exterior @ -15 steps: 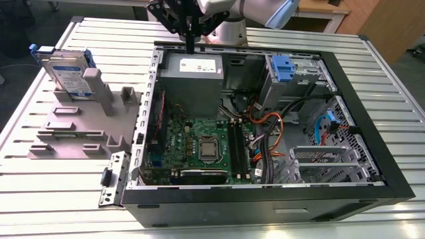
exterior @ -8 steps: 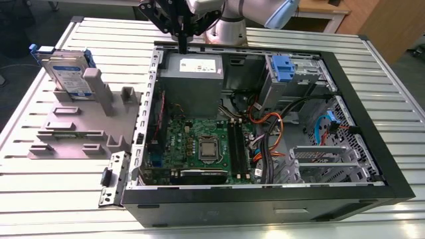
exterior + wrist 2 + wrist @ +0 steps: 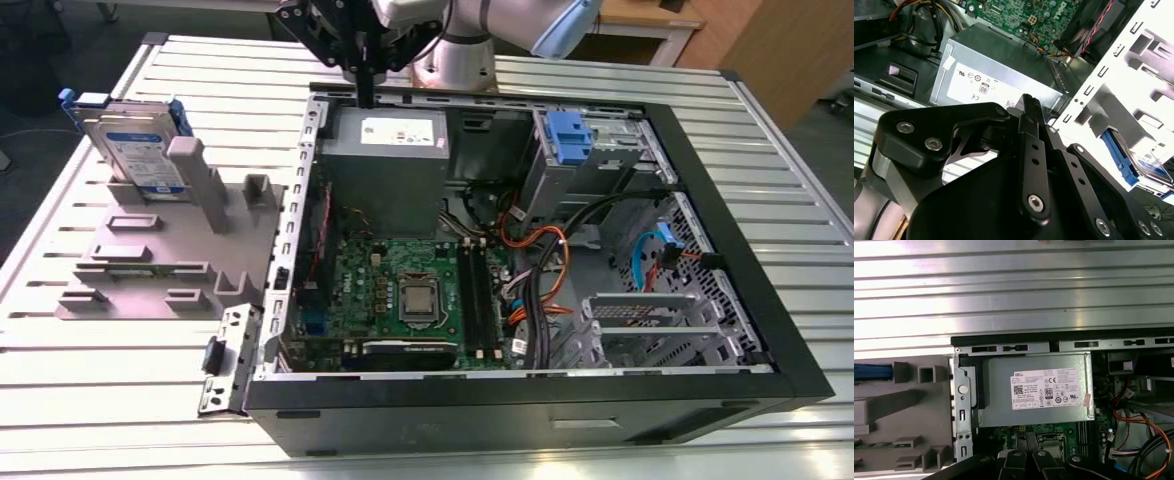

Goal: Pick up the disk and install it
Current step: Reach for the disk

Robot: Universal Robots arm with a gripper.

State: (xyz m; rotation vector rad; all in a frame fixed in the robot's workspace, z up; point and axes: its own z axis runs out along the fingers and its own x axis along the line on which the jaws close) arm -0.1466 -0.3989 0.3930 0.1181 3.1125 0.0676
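Observation:
The disk, a silver drive with a white-and-blue label in a blue carrier, stands on edge in a grey holder on the exterior view's left, outside the computer case. My gripper hangs above the case's far rim, over the grey power supply box, well to the right of the disk. Its fingers are pressed together, shut on nothing. In the second wrist view the disk shows beyond the case wall. Its blue edge shows in the first wrist view.
The open case holds a green motherboard, bundled cables and a drive bay with a blue clip at the far right. The grey holder carries several empty slots. A ribbed metal table lies all around.

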